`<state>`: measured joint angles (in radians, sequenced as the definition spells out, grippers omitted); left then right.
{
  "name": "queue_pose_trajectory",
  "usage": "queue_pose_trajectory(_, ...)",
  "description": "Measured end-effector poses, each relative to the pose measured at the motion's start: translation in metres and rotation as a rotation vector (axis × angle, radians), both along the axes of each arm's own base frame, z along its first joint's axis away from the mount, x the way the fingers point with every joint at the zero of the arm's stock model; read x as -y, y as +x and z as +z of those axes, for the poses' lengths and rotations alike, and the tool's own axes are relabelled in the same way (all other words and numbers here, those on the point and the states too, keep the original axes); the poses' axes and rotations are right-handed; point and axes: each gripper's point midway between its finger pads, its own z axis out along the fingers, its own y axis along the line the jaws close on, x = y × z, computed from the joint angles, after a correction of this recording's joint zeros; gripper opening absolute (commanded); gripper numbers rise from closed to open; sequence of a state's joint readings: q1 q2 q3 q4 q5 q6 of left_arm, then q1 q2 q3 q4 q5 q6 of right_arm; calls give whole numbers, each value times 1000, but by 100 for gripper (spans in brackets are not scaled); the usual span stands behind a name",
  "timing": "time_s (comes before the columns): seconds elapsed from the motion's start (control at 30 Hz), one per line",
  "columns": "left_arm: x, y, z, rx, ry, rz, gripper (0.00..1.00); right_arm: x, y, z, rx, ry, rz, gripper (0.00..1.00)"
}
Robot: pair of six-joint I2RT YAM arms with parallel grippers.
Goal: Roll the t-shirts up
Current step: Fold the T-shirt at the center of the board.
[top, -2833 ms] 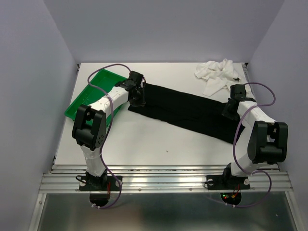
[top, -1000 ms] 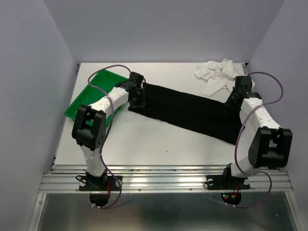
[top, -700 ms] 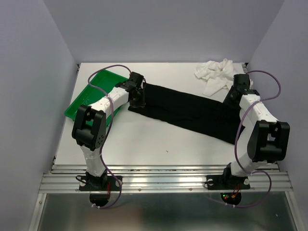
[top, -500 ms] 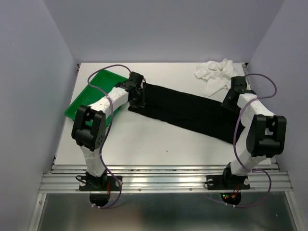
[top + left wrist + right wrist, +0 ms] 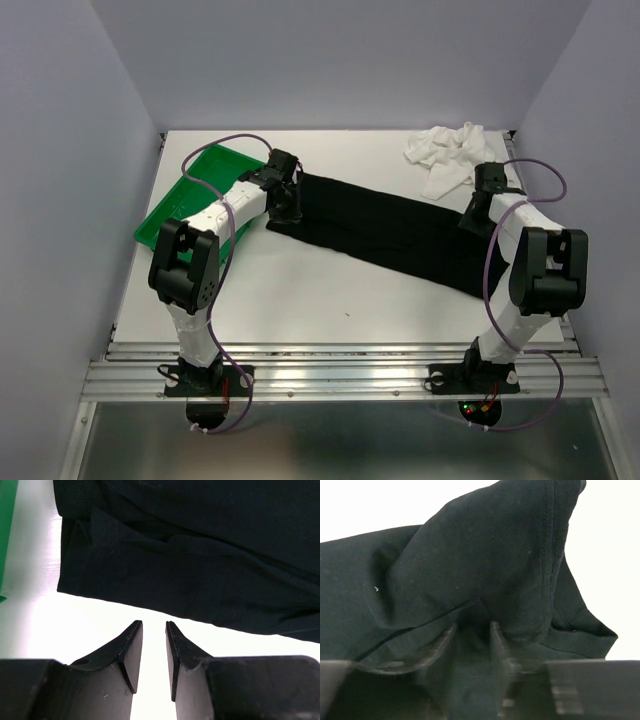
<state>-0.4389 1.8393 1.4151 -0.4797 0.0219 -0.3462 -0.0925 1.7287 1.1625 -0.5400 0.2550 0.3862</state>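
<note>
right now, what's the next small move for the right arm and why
Probably close the right fingers on the raised fold at the end of the black t-shirt. The fingers stand apart at the strip's right end, with cloth humped up at their tips and seemingly not gripped. The shirt lies folded into a long strip, so pinching that end looks like the way to start rolling.

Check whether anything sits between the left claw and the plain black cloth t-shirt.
Nothing visible does. The left claw points at the near edge of the plain black cloth t-shirt, with only a strip of bare white table between them.
</note>
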Motion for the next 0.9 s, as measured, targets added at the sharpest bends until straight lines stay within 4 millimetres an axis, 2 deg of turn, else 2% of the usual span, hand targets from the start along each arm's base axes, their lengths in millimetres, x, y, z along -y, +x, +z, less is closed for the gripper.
queue_pose_trajectory(0.2, 0, 0, 0, 0, 0, -1, 36, 0, 0, -1, -1, -2, 5, 2)
queue_pose_trajectory(0.47, 0, 0, 0, 0, 0, -1, 36, -1, 1, 4, 12, 4, 12, 1)
queue_pose_trajectory(0.57, 0, 0, 0, 0, 0, 0, 36, -3, 3, 15, 43, 11, 17, 1)
queue_pose_trajectory(0.77, 0, 0, 0, 1, -1, 0, 36, -4, 6, 49, 139, 10, 20, 1)
queue_pose_trajectory(0.9, 0, 0, 0, 1, -1, 0, 36, -5, 9, 58, 163, 9, 21, 1)
